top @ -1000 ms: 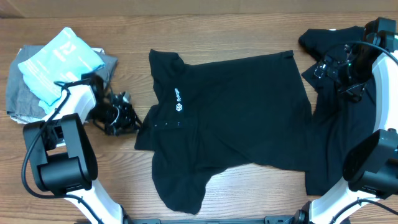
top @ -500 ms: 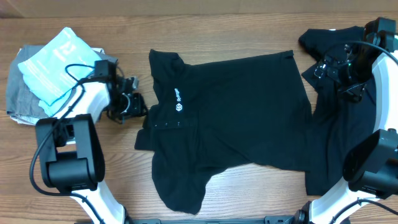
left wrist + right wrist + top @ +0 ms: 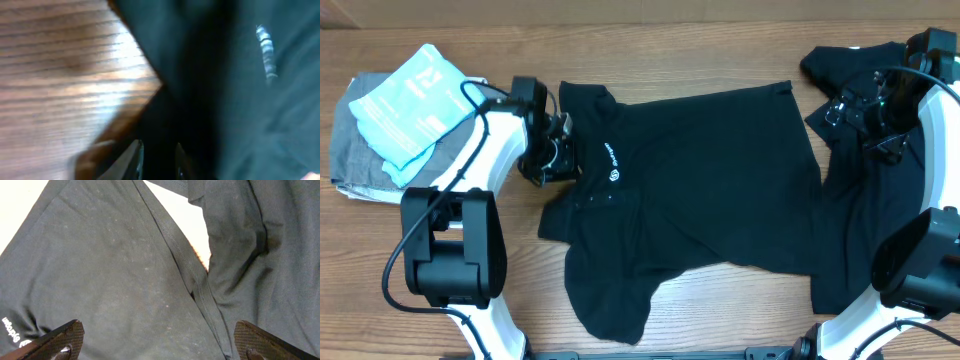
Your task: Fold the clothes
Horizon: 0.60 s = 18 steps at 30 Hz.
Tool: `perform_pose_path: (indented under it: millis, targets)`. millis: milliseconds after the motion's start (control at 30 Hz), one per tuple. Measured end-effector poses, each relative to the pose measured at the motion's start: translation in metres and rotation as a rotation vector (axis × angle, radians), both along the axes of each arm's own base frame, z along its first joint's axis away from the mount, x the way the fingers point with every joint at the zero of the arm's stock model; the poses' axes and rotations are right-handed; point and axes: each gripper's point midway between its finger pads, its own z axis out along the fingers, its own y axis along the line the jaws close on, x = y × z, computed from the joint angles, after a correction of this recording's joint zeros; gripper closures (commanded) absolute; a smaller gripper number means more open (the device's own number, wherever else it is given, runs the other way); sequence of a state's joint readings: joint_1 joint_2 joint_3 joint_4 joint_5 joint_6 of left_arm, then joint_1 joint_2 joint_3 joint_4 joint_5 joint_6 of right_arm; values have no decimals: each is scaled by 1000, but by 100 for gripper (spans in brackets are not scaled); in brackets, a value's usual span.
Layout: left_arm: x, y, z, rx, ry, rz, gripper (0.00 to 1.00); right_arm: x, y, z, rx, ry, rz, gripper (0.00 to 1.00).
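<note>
A black polo shirt (image 3: 700,190) lies spread flat mid-table, its white logo (image 3: 610,165) near the collar. A second black garment (image 3: 865,235) lies bunched at the right edge. My left gripper (image 3: 558,155) sits at the shirt's collar edge. In the blurred left wrist view its fingertips (image 3: 159,161) stand narrowly apart over black fabric (image 3: 225,100), and a hold on it cannot be made out. My right gripper (image 3: 860,112) hovers wide open (image 3: 157,342) above black cloth (image 3: 110,270), nothing between its fingers.
A grey folded garment (image 3: 350,160) with a light blue packet (image 3: 410,100) on top lies at the far left. Bare wooden table (image 3: 720,310) shows along the front and between the packet and the shirt.
My left arm has swung right and away from the bare wood onto the shirt's collar edge, its jaws narrowing. The right arm and the bunched garment have stayed put; the shirt's logo area has shifted slightly right.
</note>
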<state>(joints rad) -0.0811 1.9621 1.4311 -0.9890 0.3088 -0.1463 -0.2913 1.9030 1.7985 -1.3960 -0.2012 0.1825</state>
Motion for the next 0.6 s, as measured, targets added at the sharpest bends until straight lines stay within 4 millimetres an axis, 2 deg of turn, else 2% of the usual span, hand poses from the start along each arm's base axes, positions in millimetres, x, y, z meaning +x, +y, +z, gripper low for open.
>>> perform_pose_path:
  millis: [133, 300, 433, 600]
  targets:
    - [7, -12, 20, -4, -7, 13, 80, 0, 0, 0, 0, 0, 0, 0]
    - [-4, -20, 18, 73, 24, -12, 85, 0, 0, 0, 0, 0, 0, 0]
    - [-7, -6, 15, 175, 36, 18, 89, 0, 0, 0, 0, 0, 0, 0]
    - [0, 29, 18, 215, 45, 141, 77, 0, 0, 0, 1, 0, 0, 0]
